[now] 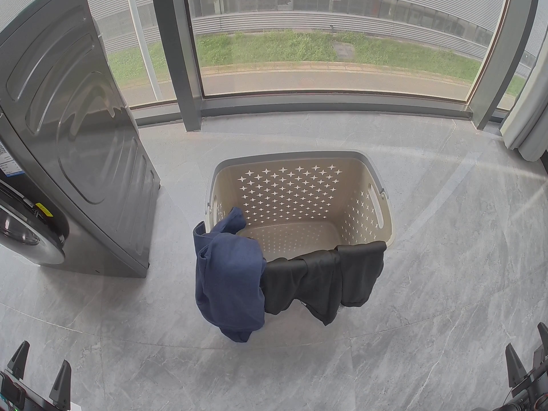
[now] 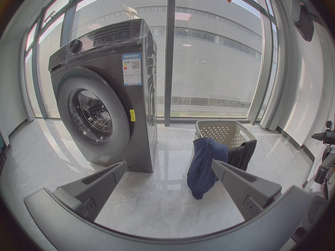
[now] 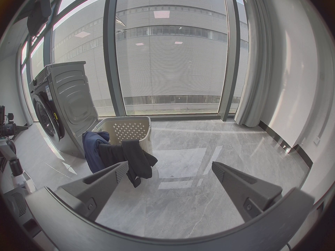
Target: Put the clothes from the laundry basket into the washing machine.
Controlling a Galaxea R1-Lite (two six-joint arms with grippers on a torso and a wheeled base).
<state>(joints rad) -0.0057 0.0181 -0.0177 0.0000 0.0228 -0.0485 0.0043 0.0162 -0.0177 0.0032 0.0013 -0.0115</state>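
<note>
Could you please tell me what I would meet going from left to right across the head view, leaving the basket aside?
washing machine → blue garment → black garment → curtain

Laundry room: washing machine (image 2: 104, 98), laundry basket (image 1: 291, 192), tall windows (image 1: 331, 41).
</note>
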